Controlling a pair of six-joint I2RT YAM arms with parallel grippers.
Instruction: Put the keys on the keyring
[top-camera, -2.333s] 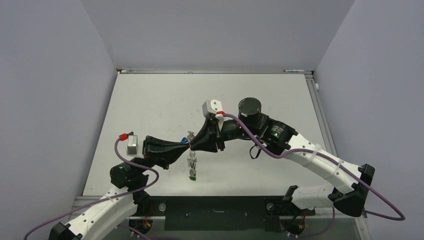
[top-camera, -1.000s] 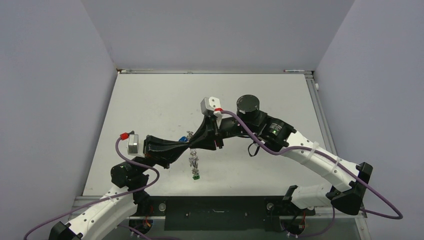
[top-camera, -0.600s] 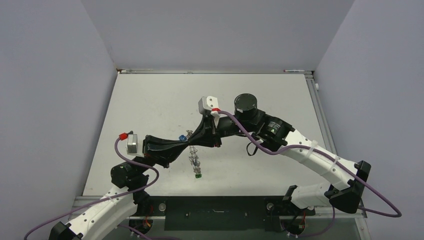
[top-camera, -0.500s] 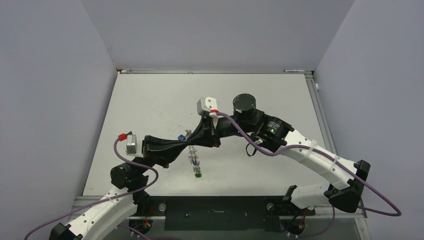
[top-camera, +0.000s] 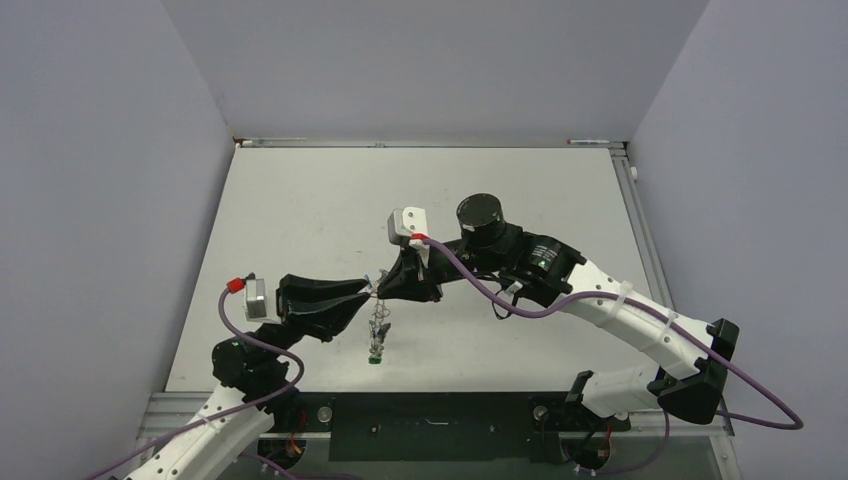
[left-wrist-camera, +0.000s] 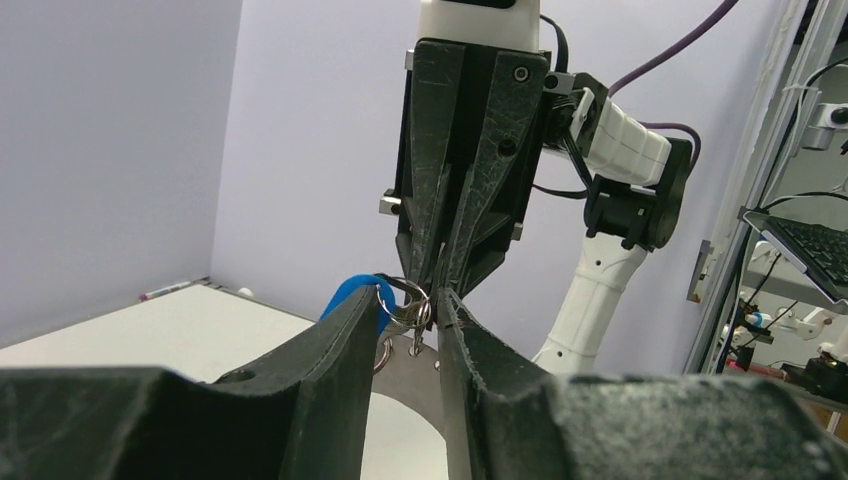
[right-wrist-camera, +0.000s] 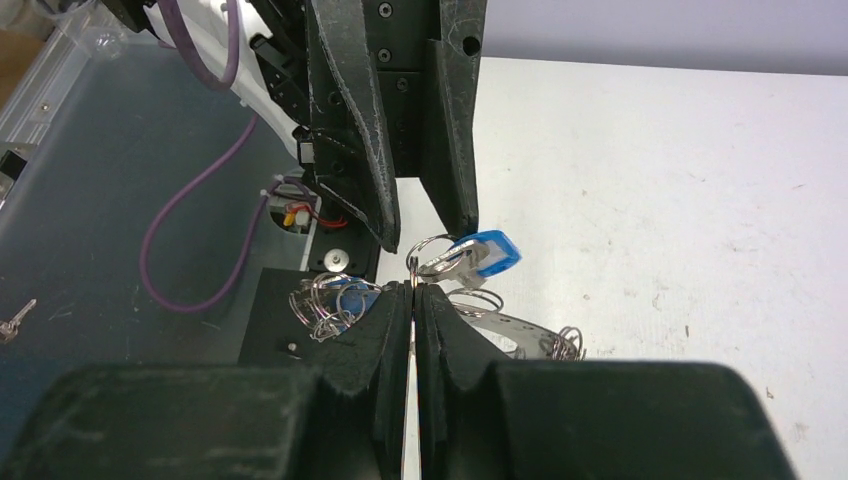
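My right gripper (right-wrist-camera: 415, 288) is shut, apparently on the top edge of the flat grey keyring (right-wrist-camera: 510, 325), held in the air above the table. A blue-headed key (right-wrist-camera: 485, 253) on a wire loop sticks out just past its fingertips. More keys (top-camera: 378, 335) dangle below, the lowest one green-headed. My left gripper (left-wrist-camera: 410, 295) meets the right one tip to tip. Its jaws stand apart around the blue key (left-wrist-camera: 350, 293) and the loops without pinching them. The keyring (left-wrist-camera: 400, 385) hangs behind its fingers.
Both grippers meet over the near middle of the white table (top-camera: 300, 200). Grey walls close it in on three sides. The black base plate (top-camera: 430, 415) runs along the near edge under the dangling keys.
The right gripper has shut and the left gripper's jaws have parted. Both grippers and the hanging keys have shifted a little to the left.
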